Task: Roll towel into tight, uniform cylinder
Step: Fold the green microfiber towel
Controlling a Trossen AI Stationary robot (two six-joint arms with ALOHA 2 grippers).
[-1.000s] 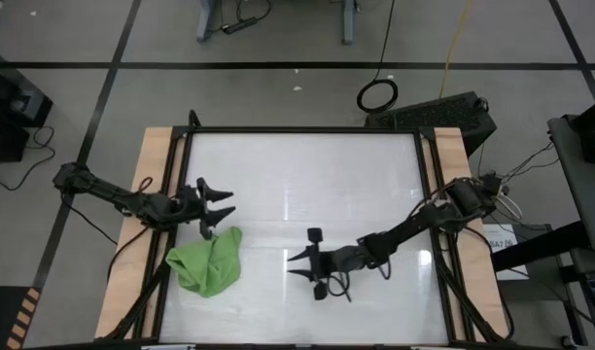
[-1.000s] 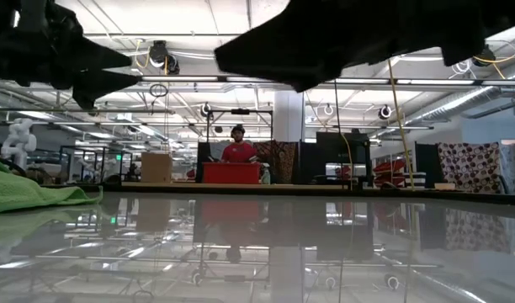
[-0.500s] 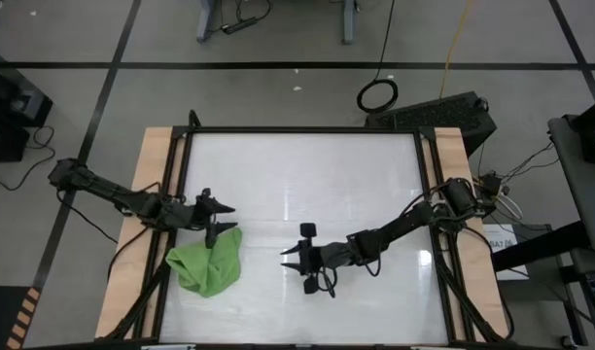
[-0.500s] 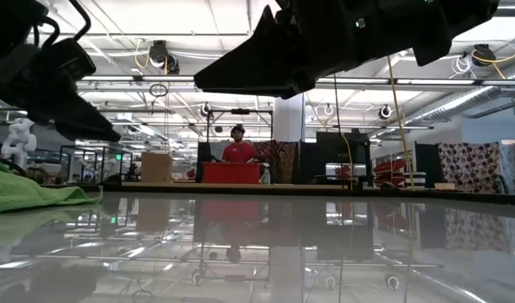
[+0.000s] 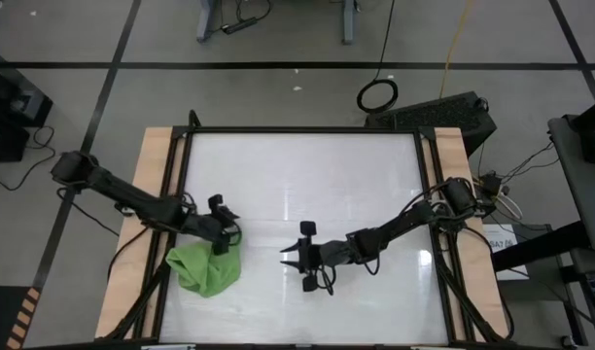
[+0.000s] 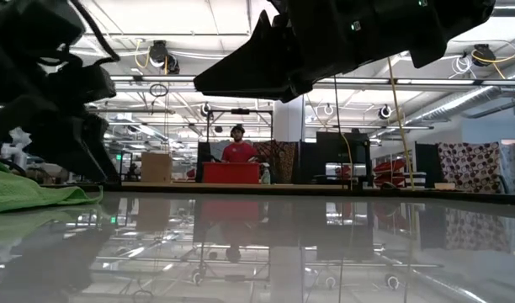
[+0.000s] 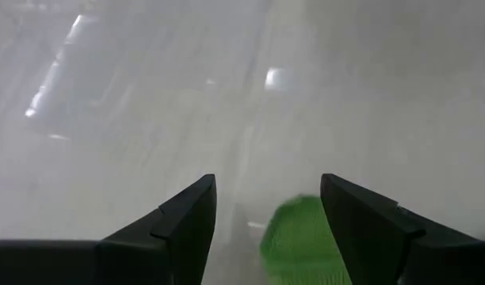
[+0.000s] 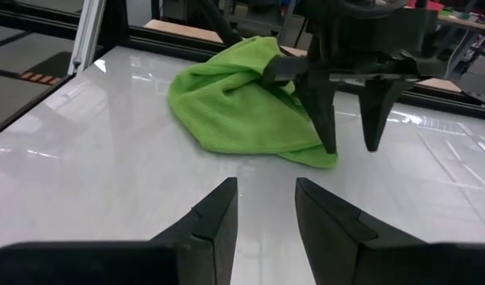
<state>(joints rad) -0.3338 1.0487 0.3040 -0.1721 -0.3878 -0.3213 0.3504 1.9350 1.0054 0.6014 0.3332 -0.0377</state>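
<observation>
Left arm has dropped onto the towel's corner since a second ago; right arm has slid a little toward it.

From above, the left gripper [image 5: 223, 239] points down at the upper right corner of the crumpled towel [image 5: 206, 269], which lies near the left edge of the white bench [image 5: 307, 175]; the right gripper [image 5: 291, 261] hovers mid-bench, well apart from the cloth. In the low view the towel [image 6: 30, 195] lies at far left, and a person [image 6: 238, 149] stands in the room behind. The left wrist view shows its jaws apart over a green edge [image 7: 299, 245]. The right wrist view shows its jaws partly apart, empty, facing the towel [image 8: 234, 99] and the left gripper [image 8: 350, 142].
</observation>
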